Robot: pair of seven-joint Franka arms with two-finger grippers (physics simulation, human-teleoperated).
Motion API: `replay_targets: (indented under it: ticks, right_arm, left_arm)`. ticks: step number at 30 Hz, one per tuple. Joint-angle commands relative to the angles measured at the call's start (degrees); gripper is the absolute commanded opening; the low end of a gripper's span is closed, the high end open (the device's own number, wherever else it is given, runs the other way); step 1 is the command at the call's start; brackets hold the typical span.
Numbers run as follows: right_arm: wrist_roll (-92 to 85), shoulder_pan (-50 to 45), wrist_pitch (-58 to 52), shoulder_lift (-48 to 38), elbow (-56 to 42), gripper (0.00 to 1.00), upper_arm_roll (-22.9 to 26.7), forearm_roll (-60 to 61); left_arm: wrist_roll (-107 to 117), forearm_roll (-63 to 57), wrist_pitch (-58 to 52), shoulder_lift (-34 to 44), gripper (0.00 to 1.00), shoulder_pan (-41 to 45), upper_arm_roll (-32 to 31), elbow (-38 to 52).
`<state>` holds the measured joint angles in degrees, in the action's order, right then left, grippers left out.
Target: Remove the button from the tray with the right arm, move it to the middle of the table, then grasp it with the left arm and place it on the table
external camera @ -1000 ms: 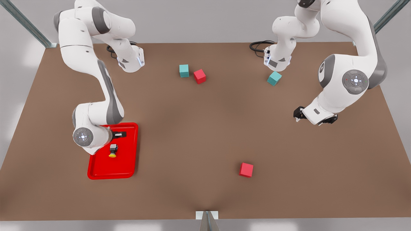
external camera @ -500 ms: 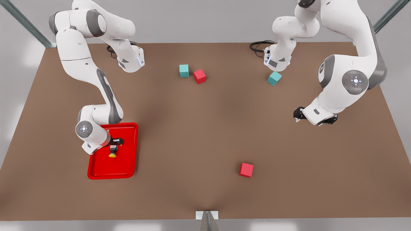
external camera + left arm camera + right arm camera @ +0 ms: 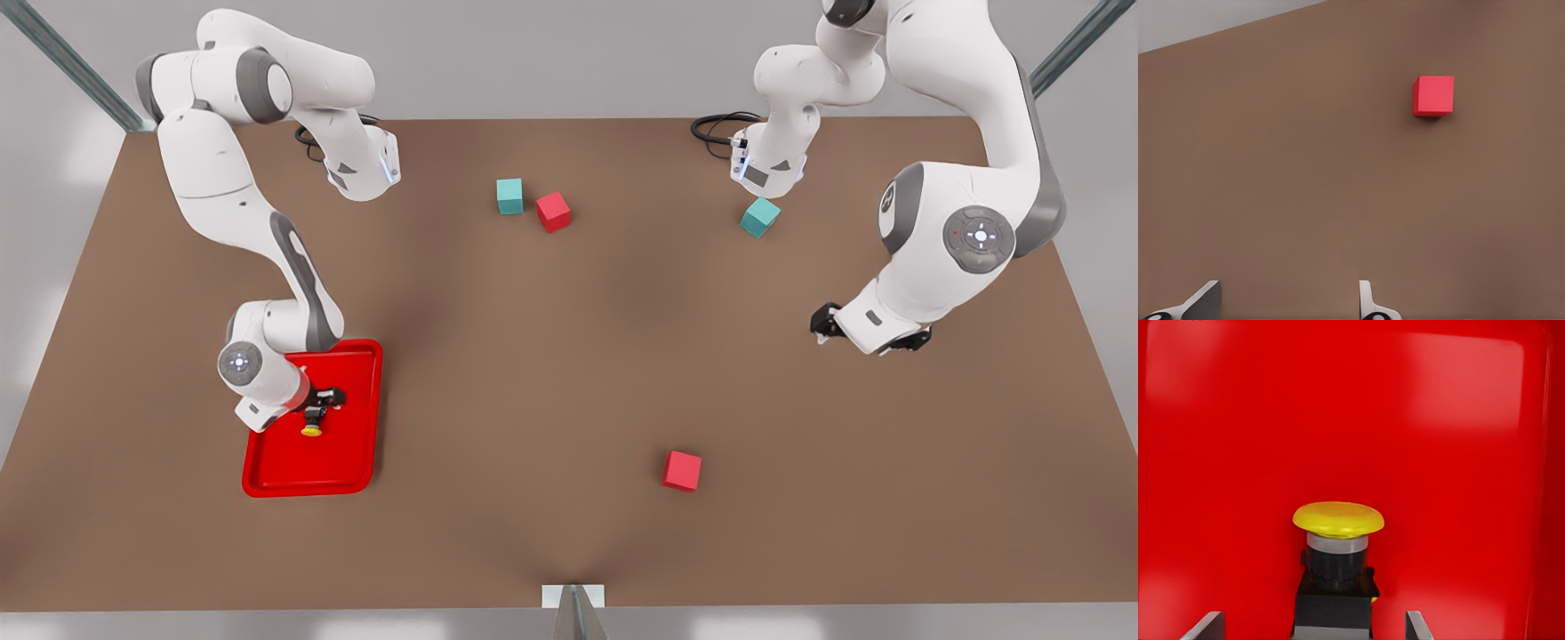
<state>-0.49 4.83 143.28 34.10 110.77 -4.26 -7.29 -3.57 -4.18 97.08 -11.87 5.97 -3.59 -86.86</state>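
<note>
Front view: the right gripper [image 3: 313, 411] sits low in the tray [image 3: 351, 462] near the desk [image 3: 533, 373] edge, fingers apart around the button [image 3: 312, 425], ready to grab. Two red cubes, two teal.

Left wrist view: the left gripper [image 3: 1286, 303] waits, spread wide.

Right wrist view: one button [image 3: 1337, 567] between the fingers.

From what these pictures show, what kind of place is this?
Probably a simulated robot test bench, not a real room: a plain brown table with metal frame struts, two white arms mounted on it, and only simple props on top, namely a red tray holding a button and a few coloured cubes.
</note>
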Motion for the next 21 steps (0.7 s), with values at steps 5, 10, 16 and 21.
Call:
replay_targets:
  ticks: [5,10,16,21]
  right_arm:
    - [4.1,0.2,2.4,0.4,0.0,1.00,0.1,0.2]
    - [4.3,0.6,2.4,0.4,0.0,1.00,0.1,0.2]
    - [3.3,0.5,1.9,0.5,0.1,0.40,0.1,0.2]
    - [2.9,0.3,1.8,0.4,-0.1,0.39,0.0,0.0]
  left_arm:
    - [-0.1,0.0,0.4,0.0,1.00,0.0,0.0,0.0]
    - [-0.1,0.0,0.4,0.0,1.00,0.0,0.0,0.0]
    - [-0.1,0.0,0.9,-0.5,1.00,-0.1,0.0,0.0]
    - [-0.1,0.0,0.9,-0.5,1.00,-0.1,0.0,0.0]
